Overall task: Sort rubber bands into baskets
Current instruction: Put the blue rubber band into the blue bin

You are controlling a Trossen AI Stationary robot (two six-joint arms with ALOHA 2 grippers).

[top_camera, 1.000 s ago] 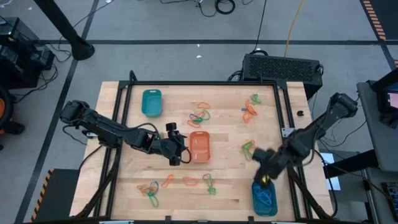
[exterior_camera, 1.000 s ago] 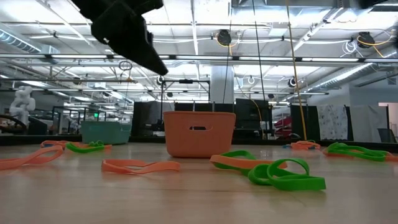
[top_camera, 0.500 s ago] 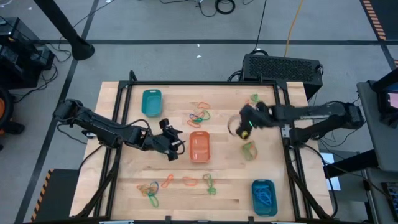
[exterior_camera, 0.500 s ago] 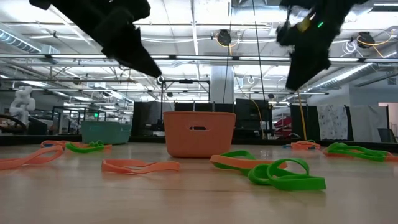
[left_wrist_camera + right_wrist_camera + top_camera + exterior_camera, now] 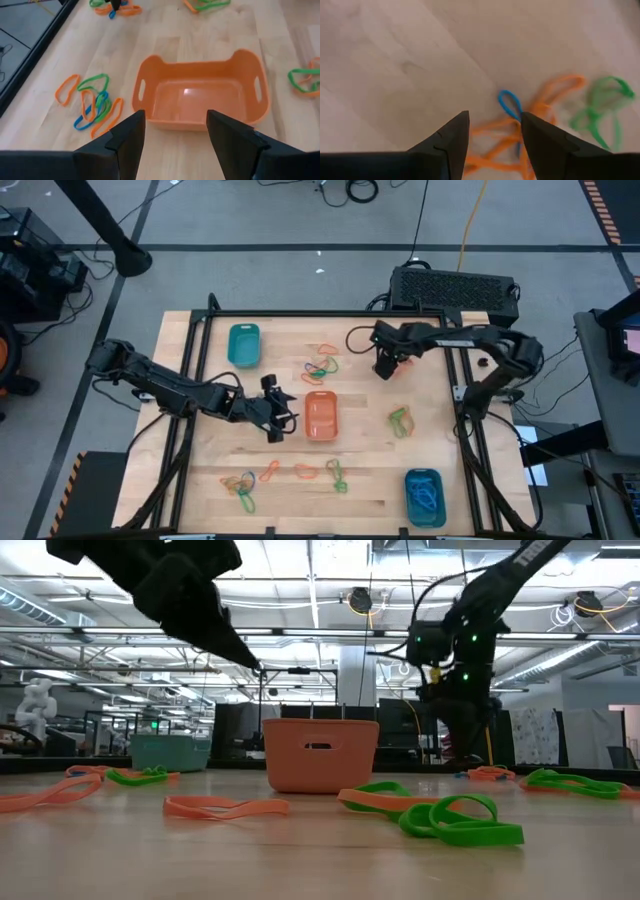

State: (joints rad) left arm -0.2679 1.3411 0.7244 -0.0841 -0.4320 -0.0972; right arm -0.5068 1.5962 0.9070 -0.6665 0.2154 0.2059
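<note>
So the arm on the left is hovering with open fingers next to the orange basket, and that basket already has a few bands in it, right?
Not quite: the orange basket is empty, as the left wrist view shows. The rest holds: the left gripper hovers beside it with its fingers open.

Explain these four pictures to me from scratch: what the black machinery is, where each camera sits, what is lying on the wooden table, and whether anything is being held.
The black machinery is two robot arms at a wooden table, each ending in a two-finger gripper. One camera looks straight down, one sits at table-top height, and one rides on each wrist.

On the table lie loose rubber bands in orange, green and blue, plus three small baskets: an orange basket in the middle, a teal basket at the far left, and another teal basket at the near right with blue bands inside.

The left gripper is open, facing the empty orange basket. The right gripper is open above a tangle with a blue band. Neither holds anything.
</note>
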